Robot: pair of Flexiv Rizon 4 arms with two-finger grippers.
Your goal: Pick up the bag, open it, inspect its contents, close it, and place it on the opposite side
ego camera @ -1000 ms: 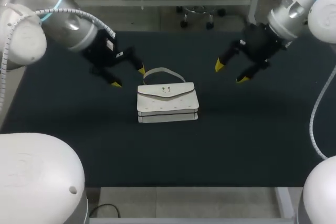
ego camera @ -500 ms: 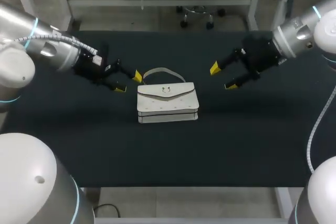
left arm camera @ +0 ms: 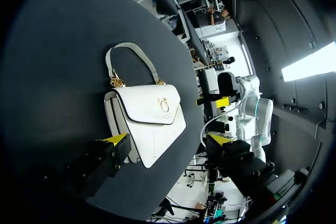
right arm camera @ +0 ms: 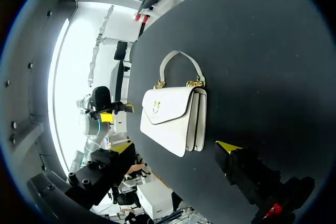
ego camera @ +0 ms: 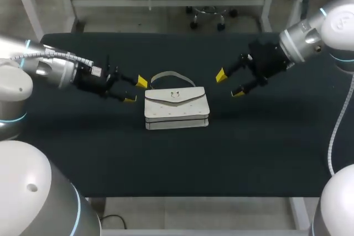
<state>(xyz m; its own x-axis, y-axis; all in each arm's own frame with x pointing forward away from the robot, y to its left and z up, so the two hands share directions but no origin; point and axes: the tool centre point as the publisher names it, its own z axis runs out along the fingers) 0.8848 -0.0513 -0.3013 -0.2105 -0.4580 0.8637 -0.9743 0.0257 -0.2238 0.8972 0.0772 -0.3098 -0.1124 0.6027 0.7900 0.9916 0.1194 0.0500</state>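
Nearest us, bare dark bench (ego camera: 166, 158) runs in front of the bag, and nothing has been set down there. Then the bag (ego camera: 176, 109) itself: white, lying on its back in the middle of the bench with the front facing up. The flap (ego camera: 176, 95) is folded down over the front, so by the look of it, it's closed.

Left of the bag, near its far corner, sits the left pincer (ego camera: 136, 90). Its yellow tips are spread and there's nothing between them. It's close to the bag but not touching. On the bag's right, a bit further off, the right pincer (ego camera: 229, 84) is just the same, fingers apart and gripping nothing. Both wrist views agree, with the whole bag lying ahead of parted tips.

Beyond the bag's far edge, the handle (ego camera: 172, 75) arcs out flat on the bench, and neither arm has hold of it.

So the scorecard, as I read it, is blank. The bag hasn't been lifted, opened or inspected, and it hasn't gone to either side. Both arms look lined up for the pick, and the whole sequence is yet to come: grasp, open, look inside, shut, carry across.
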